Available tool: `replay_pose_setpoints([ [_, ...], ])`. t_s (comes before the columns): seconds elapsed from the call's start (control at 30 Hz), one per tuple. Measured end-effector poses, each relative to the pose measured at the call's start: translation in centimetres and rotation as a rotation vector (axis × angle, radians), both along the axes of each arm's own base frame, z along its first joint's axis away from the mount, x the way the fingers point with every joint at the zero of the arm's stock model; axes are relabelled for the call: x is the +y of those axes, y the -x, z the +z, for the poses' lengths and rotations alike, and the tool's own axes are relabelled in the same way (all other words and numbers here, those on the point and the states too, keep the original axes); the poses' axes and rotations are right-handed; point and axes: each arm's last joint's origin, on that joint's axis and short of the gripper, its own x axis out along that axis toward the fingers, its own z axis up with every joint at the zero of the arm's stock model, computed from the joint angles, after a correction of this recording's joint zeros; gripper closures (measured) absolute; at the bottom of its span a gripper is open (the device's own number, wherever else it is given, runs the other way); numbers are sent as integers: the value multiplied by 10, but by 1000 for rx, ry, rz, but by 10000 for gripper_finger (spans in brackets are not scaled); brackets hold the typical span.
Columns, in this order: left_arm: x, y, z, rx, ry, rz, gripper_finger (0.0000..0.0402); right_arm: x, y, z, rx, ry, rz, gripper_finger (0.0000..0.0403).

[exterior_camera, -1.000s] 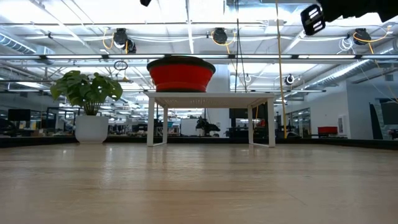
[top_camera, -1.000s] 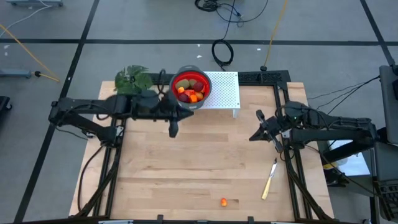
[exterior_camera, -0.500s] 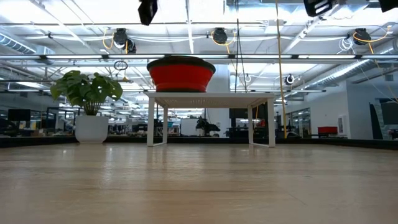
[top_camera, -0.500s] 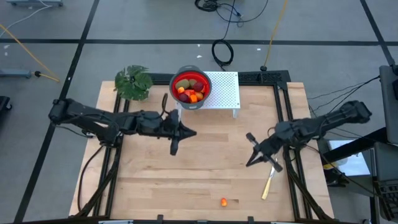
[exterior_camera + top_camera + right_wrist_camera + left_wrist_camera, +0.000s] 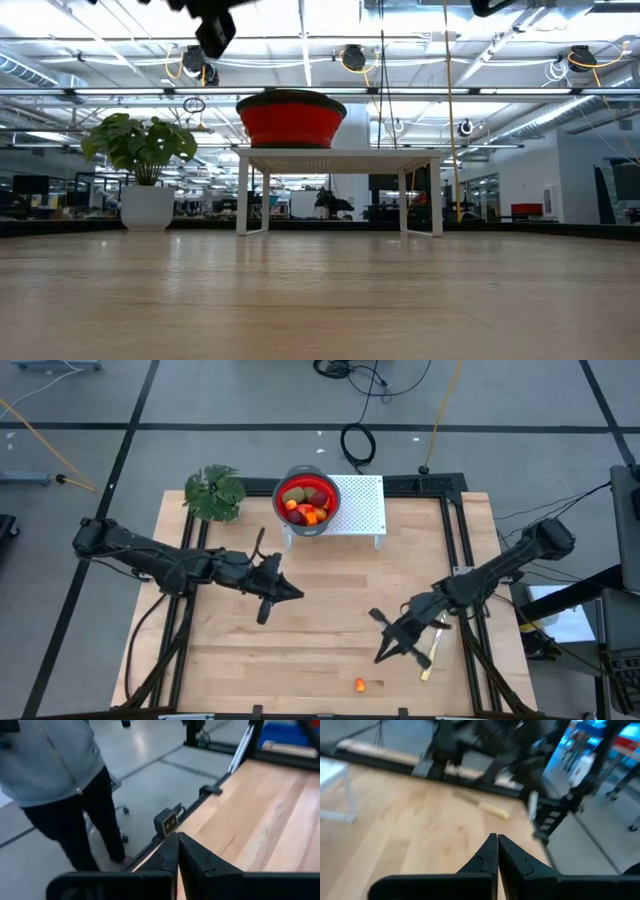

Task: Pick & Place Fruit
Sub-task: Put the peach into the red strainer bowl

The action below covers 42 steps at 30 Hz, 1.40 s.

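Note:
A red bowl (image 5: 305,500) holding several toy fruits, olive, dark red and orange, stands on a white perforated stand (image 5: 360,510) at the table's far edge; the low view shows the bowl (image 5: 290,115) on the stand (image 5: 340,160). One small orange fruit (image 5: 360,683) lies alone on the table near the front edge. My left gripper (image 5: 295,596) (image 5: 497,840) hangs shut and empty over the table's middle left, and also shows high up in the low view (image 5: 212,30). My right gripper (image 5: 383,640) (image 5: 177,837) is shut and empty above the table, right of and beyond the lone fruit.
A pale-handled knife (image 5: 432,655) lies near the front right, just beside my right gripper, and shows again in the left wrist view (image 5: 492,810). A leafy plant (image 5: 213,490) stands at the far left. A person (image 5: 55,775) stands beyond the table's edge.
My left gripper has gone from beside the bowl toward the table's near edge, sinking. My right gripper has swung from the right edge toward the near edge and leftward, closer to the lone orange fruit. Both have stayed shut.

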Motion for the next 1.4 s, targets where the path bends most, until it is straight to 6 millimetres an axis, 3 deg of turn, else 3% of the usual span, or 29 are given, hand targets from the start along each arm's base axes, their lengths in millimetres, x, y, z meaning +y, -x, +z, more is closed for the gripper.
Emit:
replay_pose_setpoints([
  [0.37,3,51,-10,-106,5,-42,393,30,-48,-1,208,156,40,403],
  [0.63,4,83,-21,-147,24,-56,394,50,-69,-29,336,297,193,403],
  [1.07,3,87,-23,-153,35,-34,390,61,-82,-55,263,376,265,396],
  [1.4,3,87,-22,-153,50,-23,392,62,-83,-55,214,392,285,306],
])
